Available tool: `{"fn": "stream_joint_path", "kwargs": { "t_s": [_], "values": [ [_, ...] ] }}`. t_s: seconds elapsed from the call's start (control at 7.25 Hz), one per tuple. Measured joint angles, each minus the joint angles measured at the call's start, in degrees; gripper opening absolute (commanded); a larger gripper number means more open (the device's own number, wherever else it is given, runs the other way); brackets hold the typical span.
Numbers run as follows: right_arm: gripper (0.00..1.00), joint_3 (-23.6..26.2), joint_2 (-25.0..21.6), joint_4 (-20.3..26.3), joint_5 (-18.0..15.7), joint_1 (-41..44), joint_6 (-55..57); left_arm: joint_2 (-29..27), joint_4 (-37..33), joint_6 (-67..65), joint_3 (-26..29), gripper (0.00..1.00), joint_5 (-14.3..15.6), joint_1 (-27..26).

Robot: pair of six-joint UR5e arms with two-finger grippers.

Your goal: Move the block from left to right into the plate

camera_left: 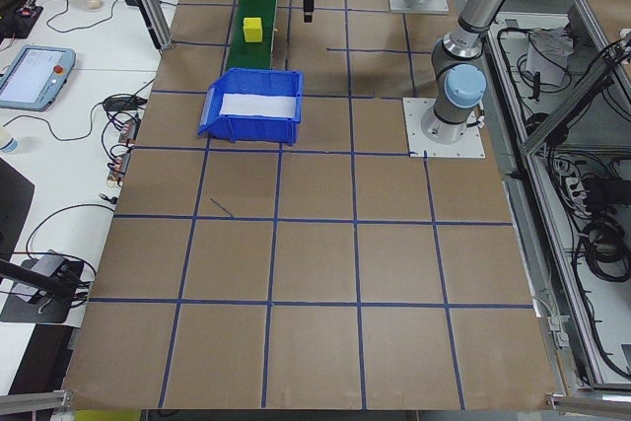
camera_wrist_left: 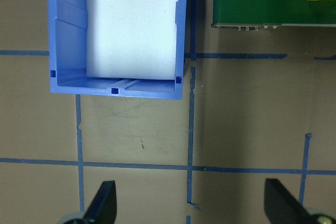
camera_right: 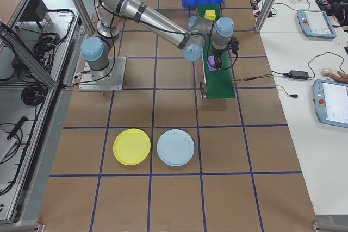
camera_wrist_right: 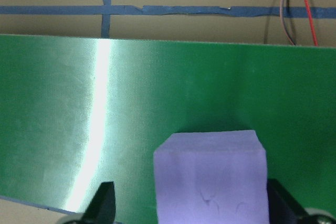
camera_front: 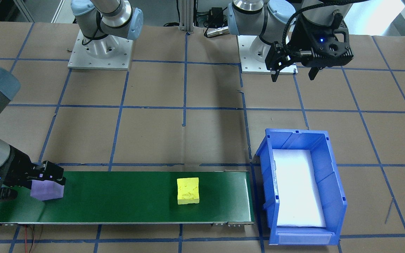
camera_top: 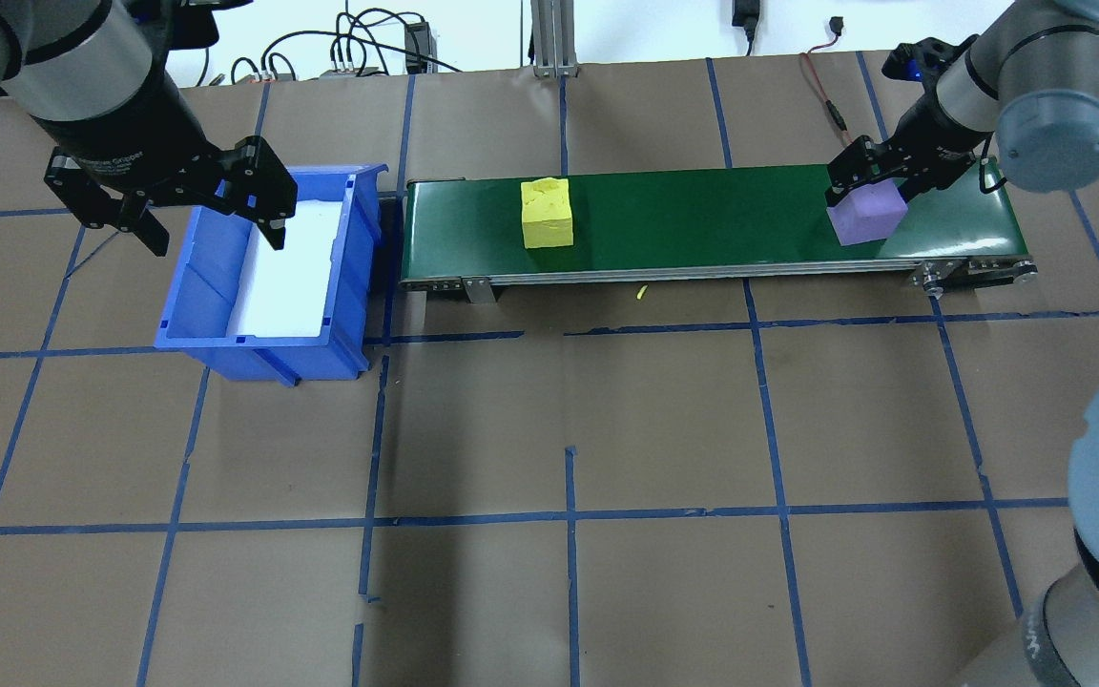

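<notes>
Purple block (camera_top: 862, 216) on green belt (camera_top: 702, 215) between spread right claw (camera_top: 879, 186) fingers; left claw (camera_top: 201, 205) spread, empty.

Off-task items on the papered worktop

A blue bin (camera_top: 263, 277) with white lining sits at the green conveyor's (camera_top: 702, 224) 9 o'clock end in the overhead view; a pale blue plate (camera_right: 175, 147) lies well apart; tablets (camera_left: 35, 76) rest on side desks.

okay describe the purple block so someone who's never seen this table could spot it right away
Find the long green conveyor belt beside the blue bin. At the belt's end farthest from the bin, the purple block sits between the right pincer fingers. The belt's only other block is yellow, near the bin end.
</notes>
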Motion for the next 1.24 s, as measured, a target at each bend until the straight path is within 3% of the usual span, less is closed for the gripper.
{"fn": "stream_joint_path", "kwargs": {
  "t_s": [0.14, 0.28, 0.83, 1.24],
  "values": [
    [0.35, 0.01, 0.14, -0.08, -0.16, -0.03, -0.29, -0.67, 0.35, 1.32, -0.36, 1.00, -0.02, 0.31],
    [0.21, 0.05, 0.20, -0.17, -0.49, -0.32, -0.94, -1.36, 0.64, 2.64, -0.32, 1.00, 0.01, 0.28],
    [0.20, -0.96, -0.33, 0.45, -1.33, -10.85, -8.87, -2.27, 0.59, 2.74, 0.09, 1.00, -0.44, 0.00],
    [0.20, -0.70, -1.20, 1.18, -1.52, -27.35, -30.03, -2.12, -1.30, 1.87, 0.37, 1.00, -3.14, 0.21]
  ]
}}
